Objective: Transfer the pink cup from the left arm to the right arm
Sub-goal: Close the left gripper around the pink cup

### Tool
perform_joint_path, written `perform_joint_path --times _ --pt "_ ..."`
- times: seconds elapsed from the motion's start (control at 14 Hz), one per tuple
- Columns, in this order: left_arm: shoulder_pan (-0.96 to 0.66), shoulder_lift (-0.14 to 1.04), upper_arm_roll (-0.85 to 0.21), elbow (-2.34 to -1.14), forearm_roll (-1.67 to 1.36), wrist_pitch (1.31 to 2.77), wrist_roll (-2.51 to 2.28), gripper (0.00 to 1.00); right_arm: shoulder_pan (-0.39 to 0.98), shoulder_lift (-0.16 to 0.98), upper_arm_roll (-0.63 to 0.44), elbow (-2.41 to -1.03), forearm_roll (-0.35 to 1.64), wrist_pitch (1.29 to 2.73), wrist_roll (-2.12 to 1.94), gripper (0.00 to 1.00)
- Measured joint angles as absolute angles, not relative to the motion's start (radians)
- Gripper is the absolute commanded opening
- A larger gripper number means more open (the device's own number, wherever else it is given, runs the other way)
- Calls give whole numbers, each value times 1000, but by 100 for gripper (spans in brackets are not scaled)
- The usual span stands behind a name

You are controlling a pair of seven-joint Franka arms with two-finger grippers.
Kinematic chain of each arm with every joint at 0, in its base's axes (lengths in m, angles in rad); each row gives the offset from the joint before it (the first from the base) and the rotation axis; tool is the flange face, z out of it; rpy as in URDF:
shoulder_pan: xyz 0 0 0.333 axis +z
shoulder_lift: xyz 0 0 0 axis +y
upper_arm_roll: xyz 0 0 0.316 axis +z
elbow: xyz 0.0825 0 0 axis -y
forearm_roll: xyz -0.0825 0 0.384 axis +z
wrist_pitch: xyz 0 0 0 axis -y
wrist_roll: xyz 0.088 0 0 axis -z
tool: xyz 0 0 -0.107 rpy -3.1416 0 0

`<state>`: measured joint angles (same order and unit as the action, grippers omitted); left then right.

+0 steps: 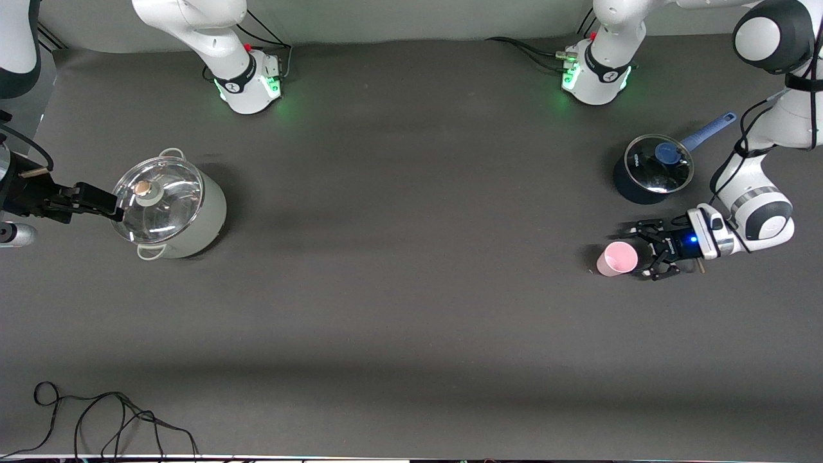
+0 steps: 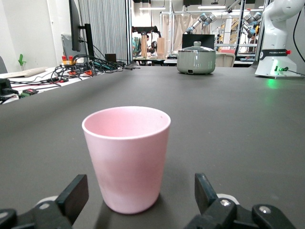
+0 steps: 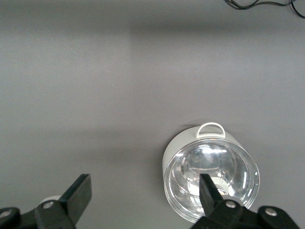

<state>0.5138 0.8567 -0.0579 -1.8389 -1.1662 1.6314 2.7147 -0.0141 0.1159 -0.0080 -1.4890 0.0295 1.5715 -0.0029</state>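
Pink cup [image 1: 617,258] stands upright on the dark table [image 1: 398,308] at centre-right of the front view, just beside the left gripper [image 1: 649,249], whose thin fingers are spread apart and low at the table with nothing between them (in the left wrist view the cup sits between the two fingertips, not touched). Toward the upper right of that view, a dark blue lidded saucepan [image 1: 652,167] sits farther from the camera than the cup. At the frame's left edge the right gripper [image 1: 109,209], fingers apart and empty, hangs over the rim of the grey-white glass-lidded pot [image 1: 170,206] while that arm waits.
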Motion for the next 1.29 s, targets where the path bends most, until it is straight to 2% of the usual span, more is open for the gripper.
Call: perform_joint_path --times 0.5,0.57,0.64,0.72,0.79,0.86,1.29 --pt "509 908 -115 -1812 -1213 1632 2715 99 -14 116 -9 -1489 30 1572 -3 100" --pt "505 920 -121 -1806 -1220 1632 2715 97 -14 116 -9 -1489 30 1572 -3 100" --pt "500 930 -125 -1802 -1232 1632 2715 90 -14 116 -9 -1489 30 1572 -3 100" --pt "491 937 -128 -1798 -1243 1632 2715 67 -14 116 -9 -1489 30 1572 -3 100" --pt "482 941 -130 -1793 -1251 1632 2715 30 -14 116 -9 -1489 30 1572 -3 100" --pt "473 943 -130 -1788 -1253 1632 2715 0 -14 116 -9 -1489 30 1572 -3 100" --pt "455 944 -138 -1738 -1246 1625 2755 0 -14 116 -9 -1488 30 1572 -3 100"
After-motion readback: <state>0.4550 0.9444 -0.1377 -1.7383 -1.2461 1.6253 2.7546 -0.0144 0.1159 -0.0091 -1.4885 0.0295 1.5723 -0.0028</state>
